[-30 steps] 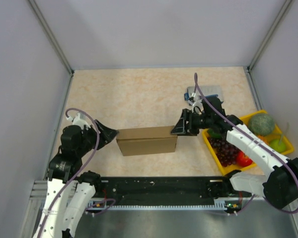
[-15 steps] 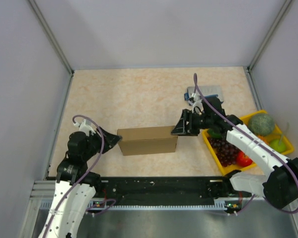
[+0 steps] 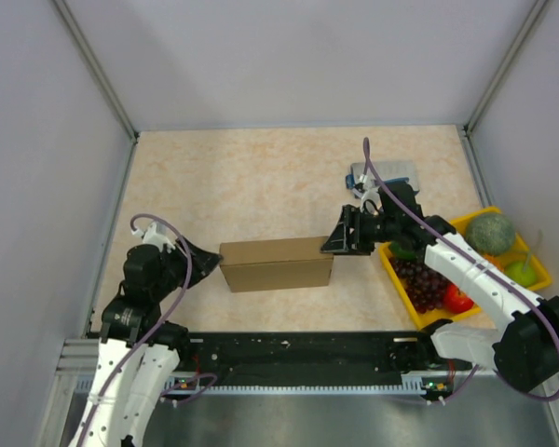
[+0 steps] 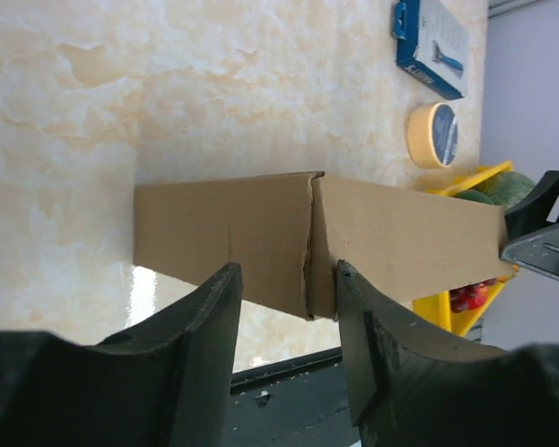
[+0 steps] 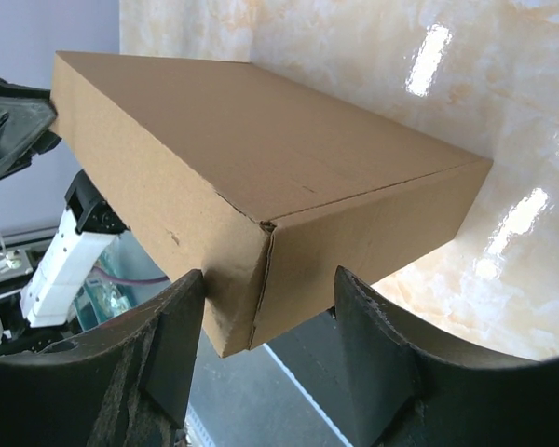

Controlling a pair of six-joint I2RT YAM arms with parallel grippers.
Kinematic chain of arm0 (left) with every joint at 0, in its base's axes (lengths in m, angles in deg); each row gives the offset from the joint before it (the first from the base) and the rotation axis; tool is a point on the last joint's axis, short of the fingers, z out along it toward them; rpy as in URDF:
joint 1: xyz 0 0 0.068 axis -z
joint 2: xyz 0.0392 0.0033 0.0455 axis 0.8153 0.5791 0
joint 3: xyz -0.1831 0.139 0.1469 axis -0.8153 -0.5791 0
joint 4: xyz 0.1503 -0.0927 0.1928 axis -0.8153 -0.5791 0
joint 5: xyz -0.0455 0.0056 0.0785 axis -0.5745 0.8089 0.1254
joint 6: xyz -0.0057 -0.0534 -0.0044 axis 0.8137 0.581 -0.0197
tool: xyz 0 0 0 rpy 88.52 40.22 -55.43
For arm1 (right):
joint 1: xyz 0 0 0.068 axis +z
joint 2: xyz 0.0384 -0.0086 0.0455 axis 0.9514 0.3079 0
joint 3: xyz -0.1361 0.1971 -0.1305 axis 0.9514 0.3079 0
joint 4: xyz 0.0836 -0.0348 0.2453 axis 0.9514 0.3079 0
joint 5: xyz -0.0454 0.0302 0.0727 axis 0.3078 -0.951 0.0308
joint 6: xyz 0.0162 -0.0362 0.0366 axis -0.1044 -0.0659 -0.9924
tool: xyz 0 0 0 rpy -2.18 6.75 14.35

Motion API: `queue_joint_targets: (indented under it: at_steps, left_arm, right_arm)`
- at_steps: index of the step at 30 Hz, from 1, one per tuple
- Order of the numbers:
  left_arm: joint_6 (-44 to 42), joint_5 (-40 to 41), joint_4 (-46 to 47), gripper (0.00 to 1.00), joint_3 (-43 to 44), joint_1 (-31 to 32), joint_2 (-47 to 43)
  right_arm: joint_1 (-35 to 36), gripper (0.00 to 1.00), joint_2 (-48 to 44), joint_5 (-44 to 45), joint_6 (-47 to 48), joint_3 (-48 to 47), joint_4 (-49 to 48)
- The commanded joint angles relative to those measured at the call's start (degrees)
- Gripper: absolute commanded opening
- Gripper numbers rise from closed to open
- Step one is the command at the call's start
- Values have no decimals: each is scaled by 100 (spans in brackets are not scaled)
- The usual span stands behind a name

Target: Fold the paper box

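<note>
Lying closed on the table (image 3: 261,177), paper box (image 3: 276,264) was seen, left gripper (image 3: 209,263) spread apart at one end, right gripper (image 3: 336,244) astride other corner, grip not discernible

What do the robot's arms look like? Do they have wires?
The left arm and the right arm are white tubes linked by chunky black joints. A thin purple cable loops along each one. The left gripper and the right gripper are black, each with two ribbed, tapering fingers.
</note>
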Motion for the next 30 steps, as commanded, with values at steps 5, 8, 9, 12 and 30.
queue_joint_targets:
  at_steps: [5,8,9,12,30]
  left_arm:
    - [-32,281,61,28,-490,-29,-52]
    - [-225,342,-158,50,107,-29,88]
    - [-260,377,-246,56,474,-29,141]
    - [-331,343,-335,61,654,-38,273]
    - [-357,114,-264,50,380,-38,238]
  right_arm:
    - [-20,57,8,40,193,-14,-55]
    - [-11,56,-27,5,202,-76,-55]
    - [-20,56,-36,13,185,-102,-47]
    - [-72,56,-71,-100,123,-146,-55]
    - [-432,51,-502,-557,18,100,-126]
